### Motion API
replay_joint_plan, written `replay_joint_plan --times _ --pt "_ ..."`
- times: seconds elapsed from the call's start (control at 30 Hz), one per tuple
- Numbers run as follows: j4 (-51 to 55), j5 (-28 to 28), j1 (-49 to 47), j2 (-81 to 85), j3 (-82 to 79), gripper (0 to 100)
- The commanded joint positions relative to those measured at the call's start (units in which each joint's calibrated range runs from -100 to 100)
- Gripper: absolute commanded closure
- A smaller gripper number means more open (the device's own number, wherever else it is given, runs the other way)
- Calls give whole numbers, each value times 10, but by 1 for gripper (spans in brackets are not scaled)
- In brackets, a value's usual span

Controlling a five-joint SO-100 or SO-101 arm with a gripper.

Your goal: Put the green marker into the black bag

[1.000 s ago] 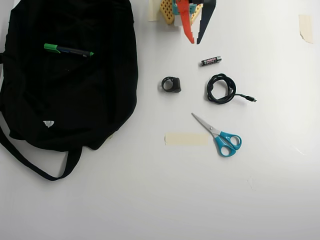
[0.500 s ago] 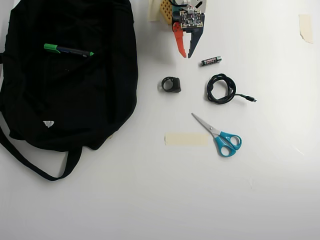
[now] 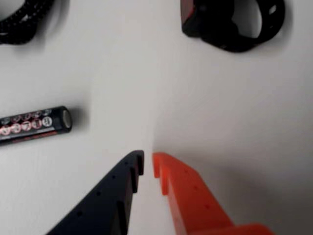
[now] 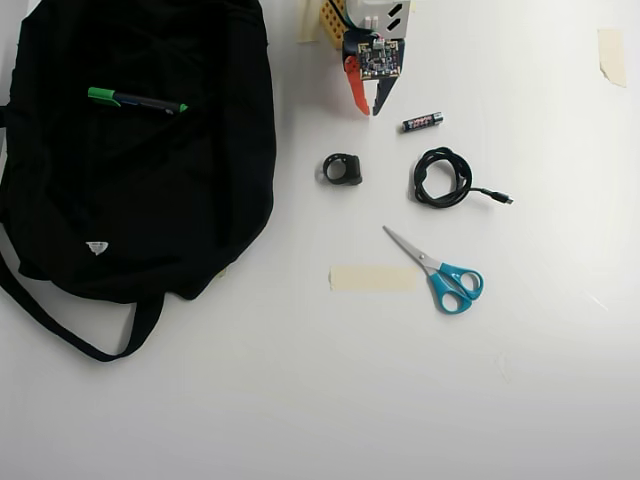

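Overhead view gives you the green marker [image 4: 136, 100] as a slim dark barrel with a bright green cap at its left end and a small green tip at its right. It lies on top of the black bag [image 4: 140, 200], in the upper part of the fabric, fully visible and resting on the cloth rather than hidden inside. You can see the bag's small white logo tag [image 4: 96, 247] lower down and its strap [image 4: 60, 320] looping off the bottom left onto the white table [image 4: 300, 400].

Around it, you have a small black ring-shaped clip [image 4: 343, 168] just right of the bag, a black battery [image 4: 422, 122] near the arm, a coiled black cable [image 4: 443, 178] below the battery, blue-handled scissors [image 4: 440, 272] further down, and a strip of pale tape [image 4: 372, 278] touching nothing. Another scrap of tape [image 4: 611, 55] sits at the far right edge. Nothing lies across the marker.

The marker's long axis runs almost left to right in the overhead view, tilted slightly downward toward the right, cap pointing left.

Your gripper [image 4: 366, 108] sits at the top centre, well apart from the marker and bag, between the clip and the battery. In the wrist view the gripper [image 3: 146, 164] shows its dark and orange tips nearly together with only a thin gap, holding nothing, above bare table; the battery [image 3: 34, 125] is to its left and the clip [image 3: 230, 24] at upper right.
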State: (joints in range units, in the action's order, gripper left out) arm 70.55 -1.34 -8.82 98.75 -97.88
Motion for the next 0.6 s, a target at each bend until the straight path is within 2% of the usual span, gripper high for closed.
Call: replay_joint_plan --times 0.0,0.57 --pt "22 2 -2 7 -14 98" --pt "22 2 4 6 -14 98"
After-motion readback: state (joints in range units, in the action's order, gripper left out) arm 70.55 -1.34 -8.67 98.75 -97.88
